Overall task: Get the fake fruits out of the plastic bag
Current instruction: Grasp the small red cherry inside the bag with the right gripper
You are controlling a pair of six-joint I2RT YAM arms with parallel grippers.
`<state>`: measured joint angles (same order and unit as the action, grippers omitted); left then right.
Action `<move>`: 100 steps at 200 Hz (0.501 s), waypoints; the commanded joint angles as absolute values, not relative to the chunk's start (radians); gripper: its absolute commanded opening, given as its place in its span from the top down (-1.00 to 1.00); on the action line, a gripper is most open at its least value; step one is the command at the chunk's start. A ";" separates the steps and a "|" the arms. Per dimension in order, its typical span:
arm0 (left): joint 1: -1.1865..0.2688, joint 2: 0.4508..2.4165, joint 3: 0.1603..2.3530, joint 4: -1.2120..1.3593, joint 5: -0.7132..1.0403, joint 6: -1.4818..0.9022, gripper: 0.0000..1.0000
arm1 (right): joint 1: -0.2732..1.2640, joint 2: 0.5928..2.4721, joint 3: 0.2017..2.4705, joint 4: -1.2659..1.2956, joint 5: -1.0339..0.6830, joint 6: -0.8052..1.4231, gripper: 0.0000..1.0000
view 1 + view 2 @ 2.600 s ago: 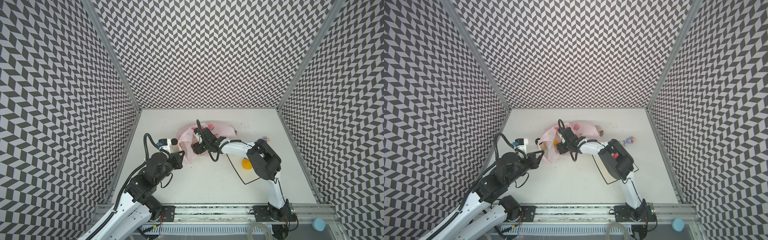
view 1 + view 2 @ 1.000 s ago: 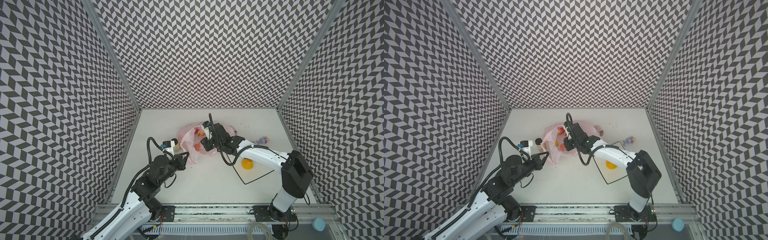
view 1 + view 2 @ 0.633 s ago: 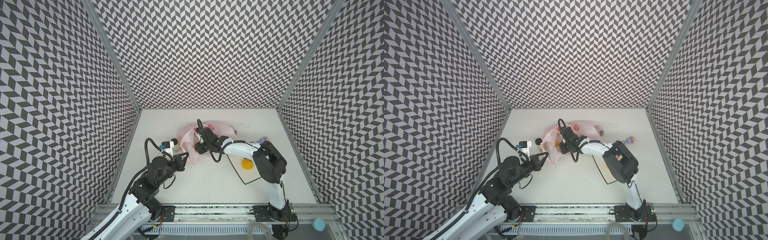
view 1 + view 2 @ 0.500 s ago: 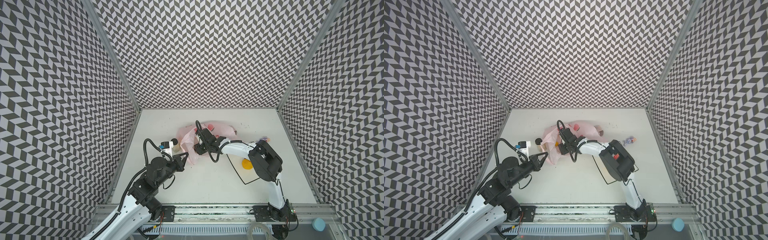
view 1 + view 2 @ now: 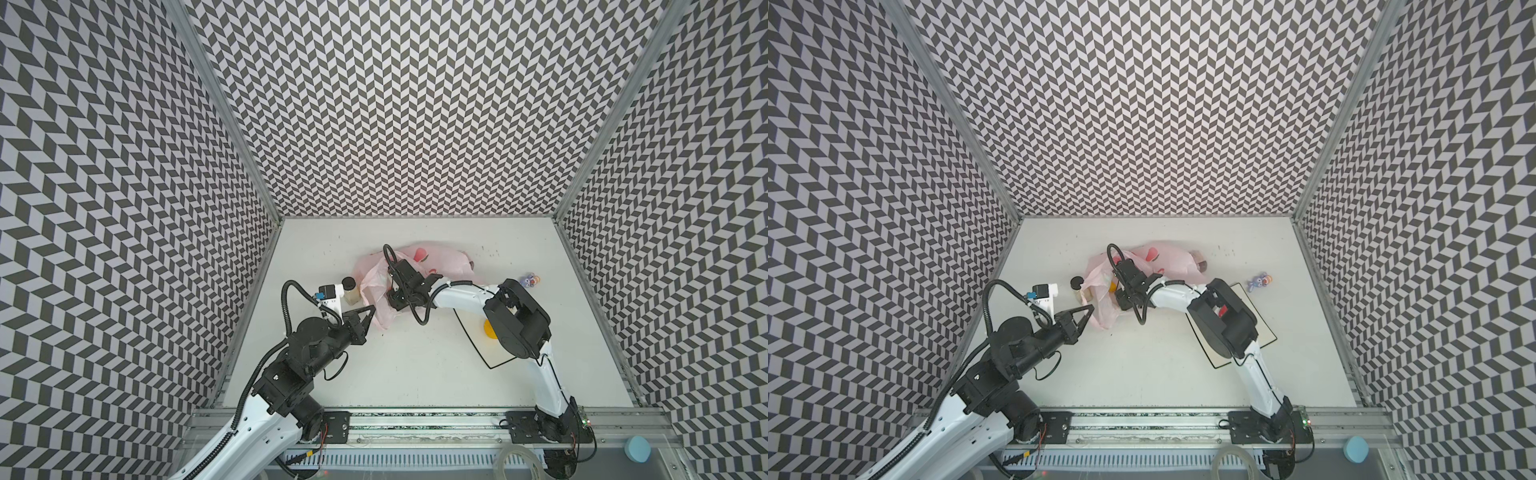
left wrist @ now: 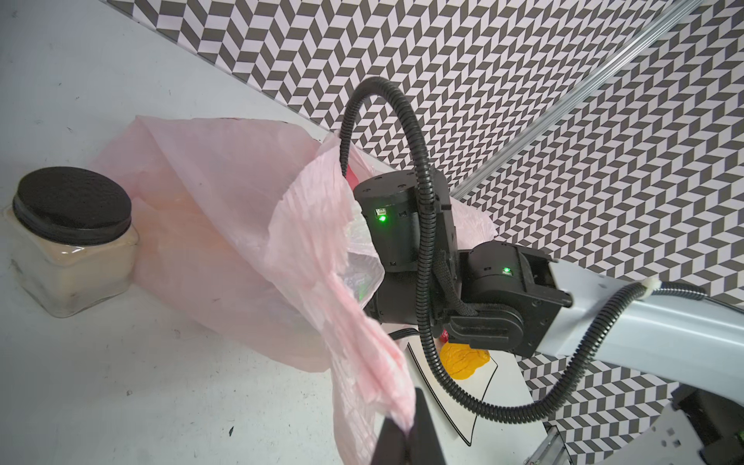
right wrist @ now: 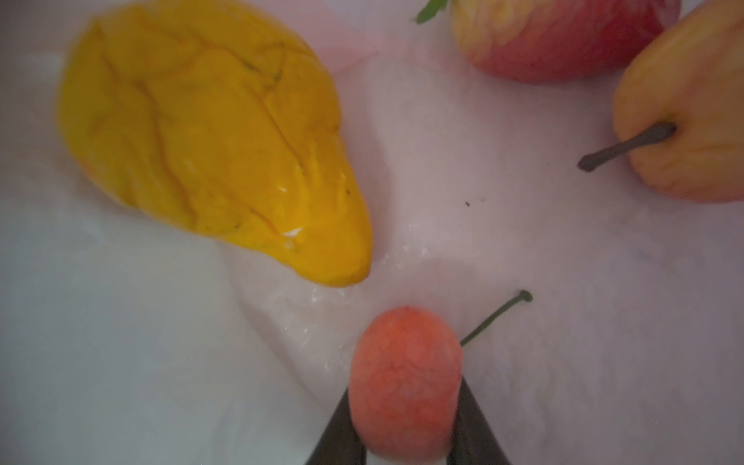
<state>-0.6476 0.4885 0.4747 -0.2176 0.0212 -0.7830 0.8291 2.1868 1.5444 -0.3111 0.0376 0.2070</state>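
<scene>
The thin translucent pink plastic bag (image 5: 446, 266) has its edge clenched in the left pincer (image 6: 404, 418) and surrounds the right pincer (image 7: 404, 406). Beyond its tips lies a glossy yellow toy fruit (image 7: 209, 141); between them, grasped, sits a small pink-red ball fruit (image 7: 404, 374).

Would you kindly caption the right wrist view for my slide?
Inside the bag, the right claw grips a cherry beside a mango.

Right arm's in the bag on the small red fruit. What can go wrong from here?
The right gripper holds the small red fruit only at the tips of its jaws; it may slip on the way out.
The left gripper pinches just a thin strip of the plastic bag; it could tear or pull free.
</scene>
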 commanded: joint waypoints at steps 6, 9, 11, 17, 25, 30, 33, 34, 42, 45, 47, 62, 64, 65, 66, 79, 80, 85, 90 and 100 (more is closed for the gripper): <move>-0.652 0.480 0.465 -0.230 0.019 -0.791 1.00 | 0.841 2.192 1.576 -0.324 0.052 0.207 0.72; -0.652 0.479 0.463 -0.231 0.020 -0.792 1.00 | 0.841 2.188 1.579 -0.324 0.052 0.208 0.73; -0.652 0.479 0.463 -0.232 0.020 -0.792 1.00 | 0.841 2.185 1.580 -0.325 0.053 0.208 0.74; -0.652 0.480 0.460 -0.232 0.018 -0.794 1.00 | 0.841 2.174 1.584 -0.325 0.056 0.209 0.77; -0.652 0.480 0.457 -0.232 0.018 -0.799 1.00 | 0.841 2.158 1.588 -0.325 0.062 0.210 0.80; -0.652 0.480 0.456 -0.232 0.018 -0.801 1.00 | 0.841 2.144 1.589 -0.325 0.065 0.212 0.81; -0.652 0.480 0.454 -0.232 0.018 -0.803 1.00 | 0.841 2.137 1.589 -0.325 0.067 0.211 0.82; -0.652 0.479 0.453 -0.232 0.018 -0.804 1.00 | 0.841 2.134 1.589 -0.325 0.067 0.212 0.82; -0.652 0.480 0.451 -0.232 0.017 -0.809 1.00 | 0.841 2.111 1.588 -0.325 0.069 0.215 0.85; -0.652 0.480 0.450 -0.232 0.017 -0.811 1.00 | 0.841 2.101 1.587 -0.324 0.069 0.217 0.86; -0.652 0.480 0.448 -0.232 0.016 -0.813 1.00 | 0.841 2.096 1.585 -0.324 0.068 0.217 0.86; -0.652 0.447 0.441 -0.230 0.013 -0.821 1.00 | 0.841 2.044 1.573 -0.322 0.069 0.227 0.88; -0.652 0.445 0.440 -0.228 0.012 -0.821 1.00 | 0.841 2.038 1.571 -0.321 0.069 0.227 0.88; -0.652 0.444 0.439 -0.228 0.012 -0.822 1.00 | 0.841 2.033 1.569 -0.321 0.069 0.229 0.89; -0.652 0.444 0.439 -0.227 0.012 -0.822 1.00 | 0.841 2.029 1.567 -0.320 0.069 0.229 0.89; -0.652 0.439 0.433 -0.219 0.010 -0.825 1.00 | 0.840 1.978 1.541 -0.314 0.078 0.245 0.89; -0.652 0.439 0.433 -0.219 0.010 -0.825 1.00 | 0.840 1.974 1.539 -0.314 0.079 0.247 0.89; -0.652 0.439 0.432 -0.217 0.008 -0.825 1.00 | 0.841 1.952 1.526 -0.310 0.083 0.252 0.90; -0.652 0.440 0.431 -0.217 0.007 -0.825 1.00 | 0.841 1.927 1.509 -0.303 0.083 0.257 0.89; -0.652 0.441 0.431 -0.214 0.005 -0.827 1.00 | 0.840 1.885 1.478 -0.296 0.079 0.268 0.90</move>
